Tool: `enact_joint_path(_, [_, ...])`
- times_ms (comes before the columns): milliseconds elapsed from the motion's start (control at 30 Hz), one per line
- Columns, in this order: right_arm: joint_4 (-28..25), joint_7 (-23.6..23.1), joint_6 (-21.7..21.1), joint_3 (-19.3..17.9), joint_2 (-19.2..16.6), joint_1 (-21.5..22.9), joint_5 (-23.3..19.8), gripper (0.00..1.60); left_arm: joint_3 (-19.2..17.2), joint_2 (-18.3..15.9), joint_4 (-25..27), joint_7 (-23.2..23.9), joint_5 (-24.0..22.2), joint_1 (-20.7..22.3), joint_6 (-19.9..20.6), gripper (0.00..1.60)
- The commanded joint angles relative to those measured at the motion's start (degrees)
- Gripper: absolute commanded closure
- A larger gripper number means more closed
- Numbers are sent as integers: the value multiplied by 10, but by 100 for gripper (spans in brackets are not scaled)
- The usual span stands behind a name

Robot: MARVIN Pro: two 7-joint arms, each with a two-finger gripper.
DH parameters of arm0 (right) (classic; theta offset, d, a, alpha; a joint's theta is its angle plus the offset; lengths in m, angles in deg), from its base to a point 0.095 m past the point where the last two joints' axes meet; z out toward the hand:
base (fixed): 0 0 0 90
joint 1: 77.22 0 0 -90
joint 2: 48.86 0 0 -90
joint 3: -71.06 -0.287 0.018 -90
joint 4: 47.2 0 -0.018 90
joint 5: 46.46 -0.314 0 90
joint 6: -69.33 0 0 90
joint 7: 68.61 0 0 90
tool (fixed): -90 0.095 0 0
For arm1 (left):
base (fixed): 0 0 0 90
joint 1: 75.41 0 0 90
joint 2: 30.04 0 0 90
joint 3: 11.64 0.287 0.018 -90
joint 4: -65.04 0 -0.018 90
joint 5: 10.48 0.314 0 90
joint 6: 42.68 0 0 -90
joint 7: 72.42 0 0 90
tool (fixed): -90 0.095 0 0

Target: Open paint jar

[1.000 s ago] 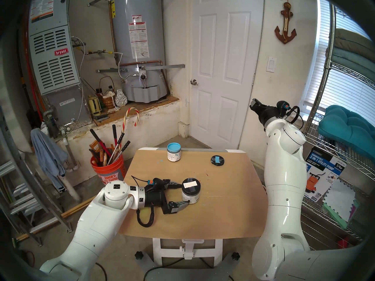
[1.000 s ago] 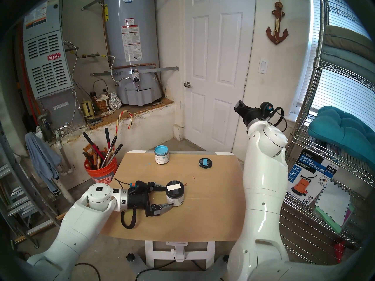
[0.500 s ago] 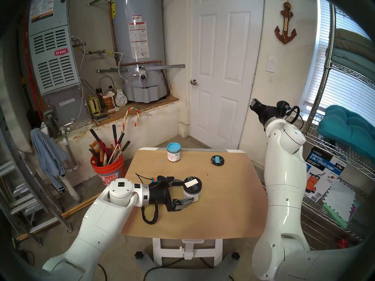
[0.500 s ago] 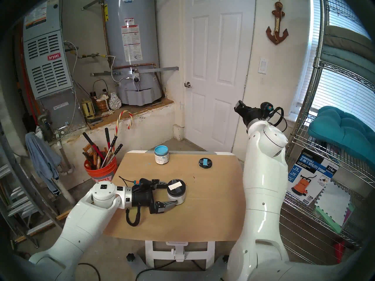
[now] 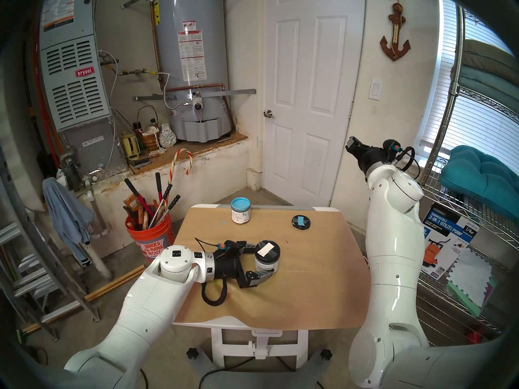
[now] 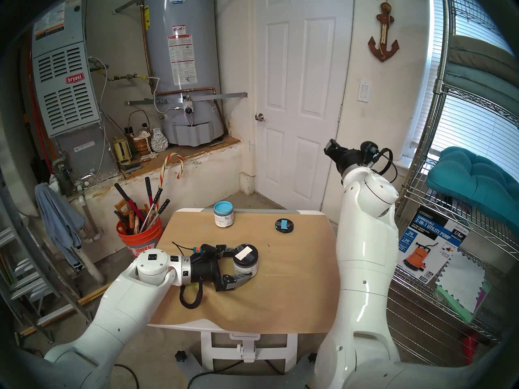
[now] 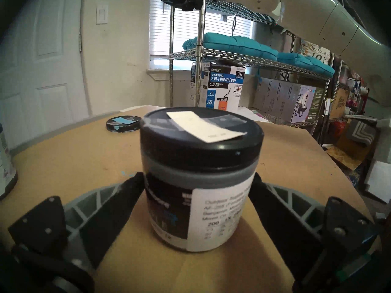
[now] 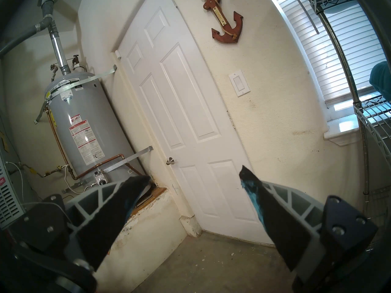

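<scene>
Bracketing the paint jar (image 7: 200, 180) on the desk (image 5: 309, 290), the left pincer (image 7: 198, 193) stands wide (not yet gripping), presumably to steady it; the right pincer (image 8: 194, 178) waits wide, empty.

Far edge of worktop (image 5: 323, 281): open jar of lt-blue paint (image 5: 240, 211), loose black lid w/ blue tape (image 5: 301, 222) well to its right; orange bucket of tools (image 5: 150, 234) on floor left, pump box (image 5: 446, 239) on wire shelf right.
</scene>
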Motion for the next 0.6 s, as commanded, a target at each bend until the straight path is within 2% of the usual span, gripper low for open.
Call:
enact_joint_path(0, [-13, 0, 3, 5, 1, 10, 1, 0, 0, 10, 2, 3, -7, 12, -6, 0])
enact_joint_path(567, [-14, 0, 2, 5, 1, 10, 1, 0, -3, -24, 39, 38, -15, -13, 36, 0])
